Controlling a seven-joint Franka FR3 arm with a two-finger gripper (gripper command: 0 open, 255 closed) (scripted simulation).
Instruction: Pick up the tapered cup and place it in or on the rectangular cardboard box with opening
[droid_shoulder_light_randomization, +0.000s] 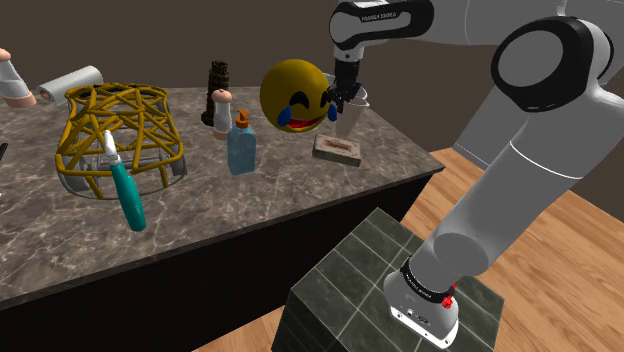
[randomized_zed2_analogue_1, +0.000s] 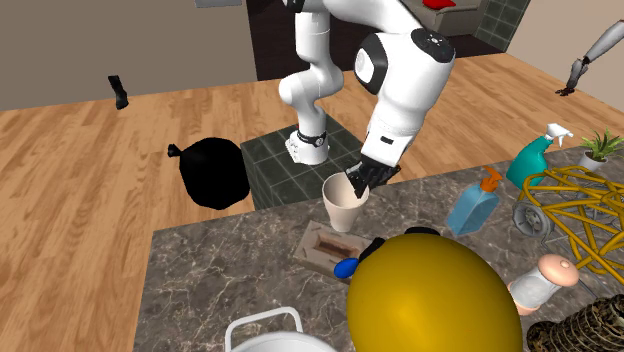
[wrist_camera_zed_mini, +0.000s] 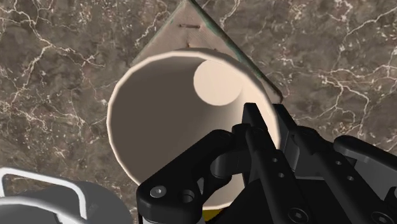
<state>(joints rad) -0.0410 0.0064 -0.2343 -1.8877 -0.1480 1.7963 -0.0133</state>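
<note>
A cream tapered cup (droid_shoulder_light_randomization: 354, 106) stands upright near the counter's corner by the arm, just behind the flat brown cardboard box (droid_shoulder_light_randomization: 337, 150). My black gripper (droid_shoulder_light_randomization: 345, 97) is shut on the cup's rim, one finger inside and one outside. In the second exterior view the gripper (randomized_zed2_analogue_1: 359, 180) clasps the cup (randomized_zed2_analogue_1: 344, 208) at its rim, and the cup's base overlaps the edge of the box (randomized_zed2_analogue_1: 326, 246). In the wrist view the fingers (wrist_camera_zed_mini: 259, 130) pinch the wall of the cup (wrist_camera_zed_mini: 165, 121), and a corner of the box (wrist_camera_zed_mini: 198, 27) shows beyond it. Whether the cup's base touches the counter is unclear.
On the marble counter (droid_shoulder_light_randomization: 260, 200) are a yellow emoji ball (droid_shoulder_light_randomization: 294, 95), a blue soap bottle (droid_shoulder_light_randomization: 241, 145), a yellow wire basket (droid_shoulder_light_randomization: 118, 135) and a teal spray bottle (droid_shoulder_light_randomization: 126, 192). A white pot (wrist_camera_zed_mini: 44, 200) sits close to the cup. A black bag (randomized_zed2_analogue_1: 214, 172) lies on the floor.
</note>
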